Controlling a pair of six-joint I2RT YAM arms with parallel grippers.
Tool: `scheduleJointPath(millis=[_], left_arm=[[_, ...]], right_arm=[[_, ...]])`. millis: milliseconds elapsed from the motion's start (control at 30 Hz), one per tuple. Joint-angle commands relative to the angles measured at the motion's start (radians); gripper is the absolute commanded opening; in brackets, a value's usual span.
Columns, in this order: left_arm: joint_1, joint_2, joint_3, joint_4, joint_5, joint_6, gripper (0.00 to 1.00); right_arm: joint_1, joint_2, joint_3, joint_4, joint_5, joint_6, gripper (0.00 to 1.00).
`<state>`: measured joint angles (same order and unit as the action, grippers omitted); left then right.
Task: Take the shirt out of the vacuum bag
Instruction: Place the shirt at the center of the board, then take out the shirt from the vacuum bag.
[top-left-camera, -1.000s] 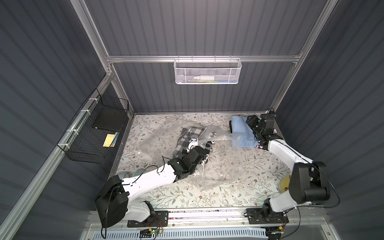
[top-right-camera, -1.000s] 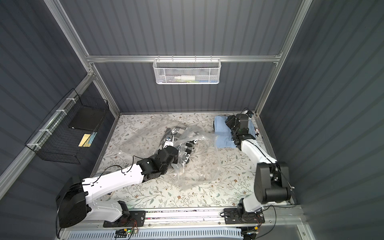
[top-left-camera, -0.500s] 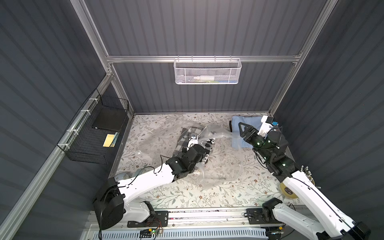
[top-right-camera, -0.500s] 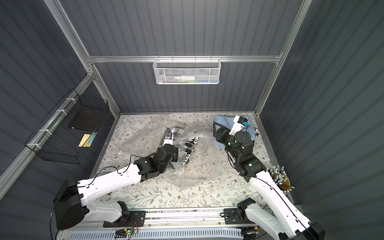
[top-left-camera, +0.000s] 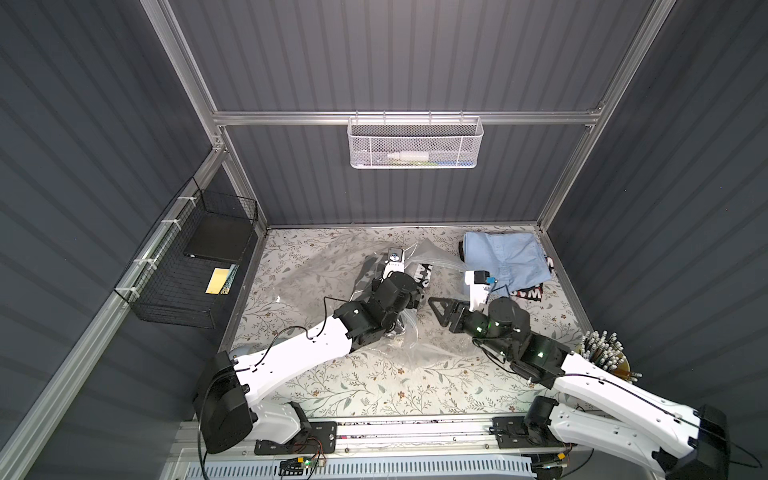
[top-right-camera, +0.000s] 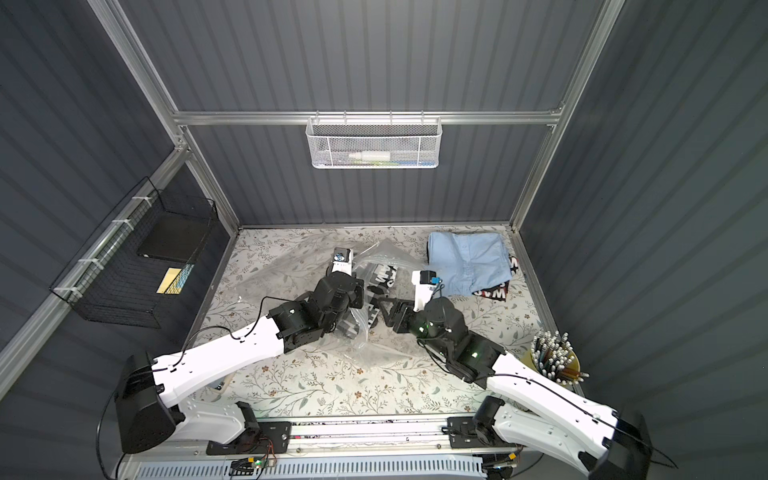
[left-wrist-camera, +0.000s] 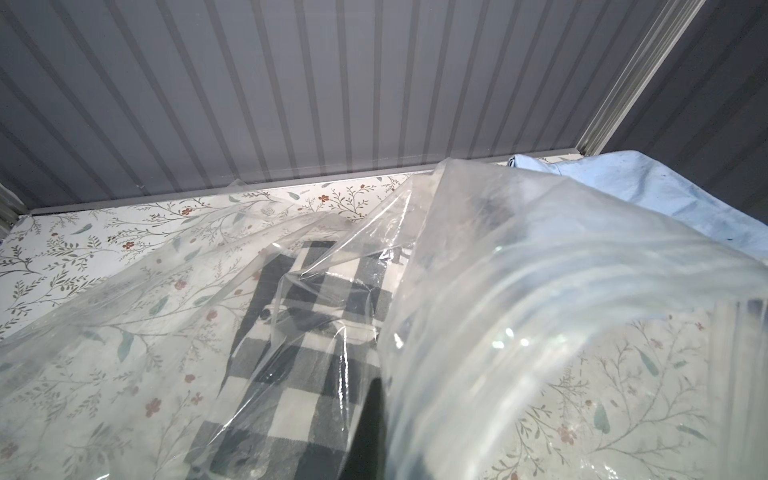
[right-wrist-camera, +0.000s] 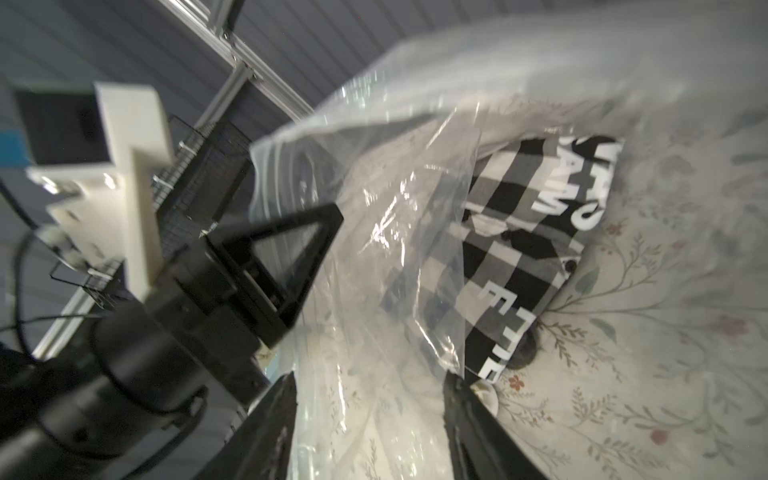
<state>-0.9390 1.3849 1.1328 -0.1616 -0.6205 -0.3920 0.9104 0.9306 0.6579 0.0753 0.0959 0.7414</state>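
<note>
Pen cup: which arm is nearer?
Right. The right arm runs close beside the pen cup at the table's front right corner. The left arm comes in from the front left, across the table from it.

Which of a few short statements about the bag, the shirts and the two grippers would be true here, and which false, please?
1. The checked shirt lies inside the vacuum bag. True.
2. The right gripper is clamped on the bag. False: its fingers stand open, gripping nothing.
3. The left gripper is shut on the vacuum bag. True.
4. The light blue shirt is inside the bag. False: it lies folded outside it, in the far right corner of the table.
5. The white mesh basket on the back wall is empty. False: a white bottle lies in it.
</note>
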Motion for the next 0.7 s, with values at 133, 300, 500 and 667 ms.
scheduleJointPath(millis=[133, 300, 500, 667], left_arm=[[0.006, 0.003, 0.057, -0.015, -0.004, 0.039, 0.0], [0.007, 0.011, 0.073, -0.016, -0.004, 0.047, 0.0], [0.006, 0.011, 0.077, -0.017, -0.004, 0.045, 0.0], [0.006, -0.002, 0.071, -0.023, -0.004, 0.041, 0.0]], right_arm=[[0.009, 0.066, -0.08, 0.149, 0.006, 0.042, 0.58], [0.013, 0.138, -0.123, 0.232, -0.028, 0.055, 0.57], [0.012, 0.26, -0.125, 0.278, 0.014, 0.062, 0.57], [-0.006, 0.385, -0.124, 0.348, 0.034, 0.109, 0.57]])
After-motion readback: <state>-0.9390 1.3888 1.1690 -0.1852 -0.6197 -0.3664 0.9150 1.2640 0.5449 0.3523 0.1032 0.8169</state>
